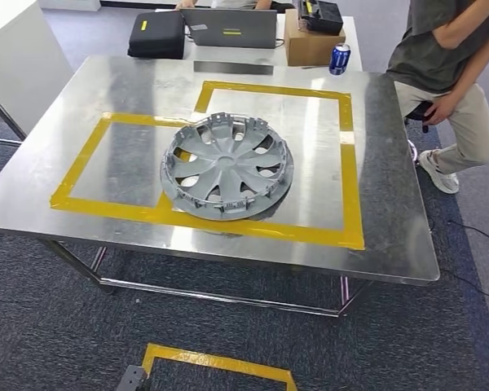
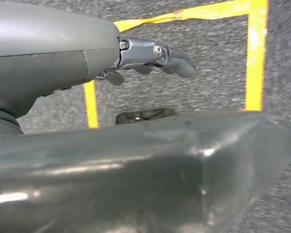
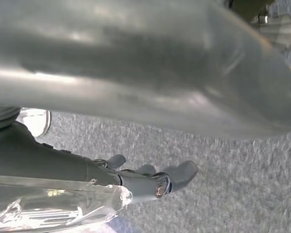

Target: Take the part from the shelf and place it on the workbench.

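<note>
Well clear of my fingers, out ahead on the tabletop (image 1: 389, 220), the part (image 1: 226, 165) is lying flat: a grey wheel cover, sitting over the yellow tape outline (image 1: 346, 187) where the two taped rectangles meet. So as far as I can judge, the placing looks done, nothing of mine is touching it and it's resting on the steel on its own. Both my arms hang down by my sides over grey carpet. My left hand (image 2: 151, 56) has its fingers stretched out loosely with nothing in them, and past the fingertips there's yellow floor tape (image 2: 254, 53) on the carpet. My right hand (image 3: 151, 177) looks the same, fingers extended and apart, holding nothing, just carpet beyond them. What's left, I'd guess, is pretty much nothing, maybe just staying backed off. Other stuff around: far beyond the part, on a white table behind the tabletop, there's a laptop (image 1: 233, 28), a black case (image 1: 157, 34) and a cardboard box (image 1: 313, 45), and at the back of the tabletop a blue can (image 1: 339, 59). A person (image 1: 451, 73) sits off to the right of the table. Nothing stands between me and the part, it's all open steel.
</note>
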Available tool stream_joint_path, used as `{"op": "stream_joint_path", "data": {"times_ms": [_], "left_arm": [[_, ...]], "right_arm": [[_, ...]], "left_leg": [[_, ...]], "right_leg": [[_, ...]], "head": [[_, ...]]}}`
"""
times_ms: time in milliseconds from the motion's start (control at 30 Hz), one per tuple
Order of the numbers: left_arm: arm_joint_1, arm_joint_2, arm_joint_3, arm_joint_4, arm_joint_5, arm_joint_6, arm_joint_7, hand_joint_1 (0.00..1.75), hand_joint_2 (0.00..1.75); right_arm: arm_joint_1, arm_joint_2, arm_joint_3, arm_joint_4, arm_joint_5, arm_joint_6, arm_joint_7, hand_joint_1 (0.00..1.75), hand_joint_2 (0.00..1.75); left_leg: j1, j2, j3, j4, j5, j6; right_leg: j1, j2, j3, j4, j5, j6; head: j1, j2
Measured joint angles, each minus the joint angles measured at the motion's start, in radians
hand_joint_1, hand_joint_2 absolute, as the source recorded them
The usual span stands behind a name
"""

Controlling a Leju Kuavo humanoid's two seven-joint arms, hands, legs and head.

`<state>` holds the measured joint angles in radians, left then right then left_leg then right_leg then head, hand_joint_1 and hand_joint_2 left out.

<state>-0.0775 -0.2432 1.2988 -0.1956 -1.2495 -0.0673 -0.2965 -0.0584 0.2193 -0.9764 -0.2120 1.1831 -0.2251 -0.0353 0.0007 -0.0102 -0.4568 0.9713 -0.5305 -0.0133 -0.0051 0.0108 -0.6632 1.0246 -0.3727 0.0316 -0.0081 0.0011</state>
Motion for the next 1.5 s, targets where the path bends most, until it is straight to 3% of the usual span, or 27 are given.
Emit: {"op": "stream_joint_path", "data": {"times_ms": [67,100,133,200,267,300,367,400,467,533,600,633,700,767,800,833,867,933,1000,1100,1167,1233,1267,1300,1367,1433,1500], "left_arm": [[0.0,0.004,-0.003,0.0,-0.021,-0.029,-0.005,0.0,0.0],[0.002,0.01,-0.006,0.0,-0.034,-0.052,-0.005,0.0,0.0],[0.004,0.017,-0.009,0.0,-0.045,-0.072,-0.004,0.0,0.0],[0.006,0.031,-0.016,0.0,-0.051,-0.09,-0.003,0.0,0.0],[0.006,0.033,-0.019,0.0,-0.036,-0.068,-0.004,0.0,0.0],[0.007,0.029,-0.019,0.0,-0.026,-0.052,-0.005,0.0,0.0],[0.007,0.019,-0.018,0.0,-0.014,-0.029,-0.007,0.0,0.0],[0.007,0.014,-0.018,0.0,-0.013,-0.025,-0.008,0.0,0.0],[0.006,0.007,-0.018,0.0,-0.011,-0.021,-0.009,0.0,0.0],[0.004,0.004,-0.013,0.0,0.015,-0.023,-0.019,0.0,0.0],[0.003,0.006,0.012,0.0,0.081,-0.05,-0.052,0.0,0.0],[0.003,0.01,0.029,0.0,0.108,-0.072,-0.07,0.0,0.0],[0.006,0.026,0.052,0.0,0.113,-0.105,-0.088,0.0,0.0],[0.009,0.042,0.054,0.0,0.077,-0.105,-0.085,0.0,0.0],[0.009,0.049,0.054,0.0,0.063,-0.098,-0.084,0.0,0.0],[0.009,0.054,0.054,0.0,0.054,-0.089,-0.084,0.0,0.0],[0.009,0.058,0.054,0.0,0.049,-0.083,-0.086,0.0,0.0],[0.007,0.064,0.054,0.0,0.061,-0.079,-0.091,0.0,0.0],[0.002,0.065,0.056,0.0,0.076,-0.079,-0.083,0.0,0.0],[0.005,0.067,0.057,0.0,0.065,-0.067,-0.061,0.0,0.0],[0.009,0.069,0.057,0.0,0.06,-0.062,-0.048,0.0,0.0],[0.009,0.07,0.057,0.0,0.058,-0.054,-0.032,0.0,0.0],[0.009,0.07,0.057,0.0,0.057,-0.051,-0.026,0.0,0.0],[0.009,0.07,0.057,0.0,0.056,-0.048,-0.021,0.0,0.0],[0.009,0.07,0.057,0.0,0.055,-0.045,-0.019,0.0,0.0],[0.009,0.069,0.056,0.0,0.048,-0.047,-0.027,0.0,0.0],[0.009,0.068,0.053,0.0,0.038,-0.05,-0.043,0.0,0.0]], "right_arm": [[-0.004,0.0,-0.014,0.003,-0.03,0.106,0.04,0.0,0.0],[-0.004,0.0,-0.025,0.005,-0.046,0.183,0.066,0.0,0.0],[-0.003,0.0,-0.036,0.006,-0.054,0.26,0.085,0.0,0.0],[0.001,0.0,-0.046,0.008,-0.053,0.348,0.105,0.0,0.0],[0.002,0.0,-0.047,0.008,-0.047,0.315,0.122,0.0,0.0],[0.002,0.001,-0.047,0.008,-0.045,0.279,0.13,0.0,0.0],[0.002,0.0,-0.048,0.008,-0.042,0.232,0.139,0.0,0.0],[0.0,-0.002,-0.049,0.008,-0.042,0.223,0.14,0.0,0.0],[-0.006,-0.006,-0.051,0.006,-0.043,0.211,0.14,0.0,0.0],[-0.01,-0.007,-0.054,0.006,-0.047,0.195,0.139,0.0,0.0],[-0.008,-0.006,-0.06,0.007,-0.055,0.189,0.138,0.0,0.0],[-0.007,-0.006,-0.063,0.007,-0.058,0.192,0.138,0.0,0.0],[-0.007,-0.005,-0.069,0.008,-0.059,0.196,0.136,0.0,0.0],[-0.006,-0.005,-0.072,0.008,-0.059,0.197,0.13,0.0,0.0],[-0.005,-0.005,-0.073,0.008,-0.06,0.199,0.127,0.0,0.0],[-0.005,-0.005,-0.074,0.008,-0.062,0.204,0.124,0.0,0.0],[-0.006,-0.005,-0.075,0.008,-0.064,0.21,0.123,0.0,0.0],[-0.007,-0.006,-0.077,0.008,-0.064,0.22,0.117,0.0,0.0],[-0.008,-0.006,-0.078,0.007,-0.059,0.215,0.097,0.0,0.0],[-0.003,-0.006,-0.078,0.007,-0.054,0.201,0.07,0.0,0.0],[0.003,-0.006,-0.078,0.007,-0.052,0.197,0.063,0.0,0.0],[0.005,-0.006,-0.079,0.007,-0.047,0.195,0.061,0.0,0.0],[0.005,-0.006,-0.079,0.007,-0.045,0.194,0.061,0.0,0.0],[0.004,-0.006,-0.079,0.007,-0.043,0.194,0.063,0.0,0.0],[0.004,-0.006,-0.079,0.007,-0.041,0.19,0.068,0.0,0.0],[0.003,-0.006,-0.079,0.007,-0.043,0.185,0.077,0.0,0.0],[-0.002,-0.006,-0.08,0.007,-0.047,0.184,0.081,0.0,0.0]], "left_leg": [[-0.002,0.001,-0.008,-0.011,0.012,0.005],[-0.001,0.003,-0.014,-0.012,0.02,0.012],[0.0,0.006,-0.021,-0.014,0.03,0.02],[0.0,0.009,-0.04,-0.015,0.05,0.031],[-0.004,0.011,-0.064,-0.013,0.069,0.034],[-0.007,0.012,-0.077,-0.012,0.079,0.035],[-0.012,0.013,-0.099,-0.011,0.096,0.035],[-0.012,0.013,-0.107,-0.01,0.103,0.033],[-0.014,0.014,-0.119,-0.008,0.117,0.026],[-0.012,0.017,-0.126,-0.008,0.132,0.016],[-0.011,0.016,-0.133,-0.007,0.137,0.004],[-0.011,0.015,-0.142,0.006,0.119,-0.002],[-0.006,0.013,-0.176,0.092,0.035,-0.014],[0.001,0.013,-0.214,0.226,-0.043,-0.025],[0.003,0.013,-0.22,0.269,-0.053,-0.029],[0.006,0.013,-0.21,0.278,-0.039,-0.033],[0.008,0.013,-0.181,0.25,-0.009,-0.036],[0.015,0.012,-0.08,0.115,0.036,-0.046],[0.016,0.008,-0.009,-0.001,0.034,-0.039],[0.009,0.008,-0.014,-0.023,0.035,-0.01],[0.008,0.012,-0.033,-0.022,0.053,0.012],[0.005,0.013,-0.057,-0.021,0.074,0.025],[0.002,0.014,-0.07,-0.02,0.084,0.027],[-0.001,0.014,-0.084,-0.019,0.095,0.028],[-0.007,0.015,-0.11,-0.018,0.115,0.029],[-0.012,0.014,-0.13,-0.016,0.134,0.027],[-0.014,0.014,-0.142,-0.015,0.152,0.021]], "right_leg": [[-0.002,-0.001,-0.003,-0.009,0.019,0.011],[-0.003,-0.002,-0.008,-0.006,0.011,0.016],[-0.004,-0.002,-0.016,0.014,-0.015,0.021],[-0.004,-0.003,-0.045,0.117,-0.11,0.028],[-0.004,-0.003,-0.068,0.245,-0.181,0.03],[-0.003,-0.003,-0.061,0.274,-0.186,0.029],[0.0,-0.003,0.009,0.218,-0.147,0.021],[0.004,-0.003,0.065,0.146,-0.128,0.013],[0.012,-0.003,0.163,0.004,-0.122,-0.002],[0.018,-0.002,0.194,-0.053,-0.128,-0.009],[0.017,-0.005,0.181,-0.058,-0.112,-0.018],[0.014,-0.006,0.173,-0.061,-0.102,-0.025],[0.008,-0.01,0.154,-0.064,-0.081,-0.035],[0.007,-0.01,0.126,-0.062,-0.061,-0.035],[0.006,-0.011,0.112,-0.061,-0.051,-0.033],[0.005,-0.011,0.098,-0.059,-0.041,-0.03],[0.002,-0.012,0.084,-0.056,-0.032,-0.026],[-0.003,-0.011,0.058,-0.044,-0.018,-0.015],[-0.002,-0.011,0.04,-0.035,-0.003,-0.002],[-0.005,-0.012,0.03,-0.035,0.016,0.014],[-0.008,-0.012,0.01,0.005,-0.036,0.023],[-0.007,-0.012,-0.024,0.128,-0.143,0.027],[-0.006,-0.012,-0.037,0.198,-0.184,0.027],[-0.005,-0.012,-0.04,0.25,-0.203,0.025],[-0.001,-0.011,0.006,0.248,-0.175,0.016],[0.007,-0.011,0.114,0.115,-0.134,-0.001],[0.014,-0.012,0.206,-0.027,-0.136,-0.012]], "head": [[-0.001,0.0],[-0.001,0.0],[0.003,0.0],[0.009,0.0],[0.011,0.0],[0.011,0.0],[0.011,0.0],[0.011,0.0],[0.01,0.0],[0.011,0.0],[0.013,0.0],[0.012,0.0],[0.009,0.0],[0.006,0.0],[0.006,0.0],[0.006,0.0],[0.007,0.0],[0.005,0.0],[0.002,0.0],[0.001,0.0],[0.004,0.0],[0.008,0.0],[0.008,0.0],[0.009,0.0],[0.009,0.0],[0.009,0.0],[0.008,0.0]]}}
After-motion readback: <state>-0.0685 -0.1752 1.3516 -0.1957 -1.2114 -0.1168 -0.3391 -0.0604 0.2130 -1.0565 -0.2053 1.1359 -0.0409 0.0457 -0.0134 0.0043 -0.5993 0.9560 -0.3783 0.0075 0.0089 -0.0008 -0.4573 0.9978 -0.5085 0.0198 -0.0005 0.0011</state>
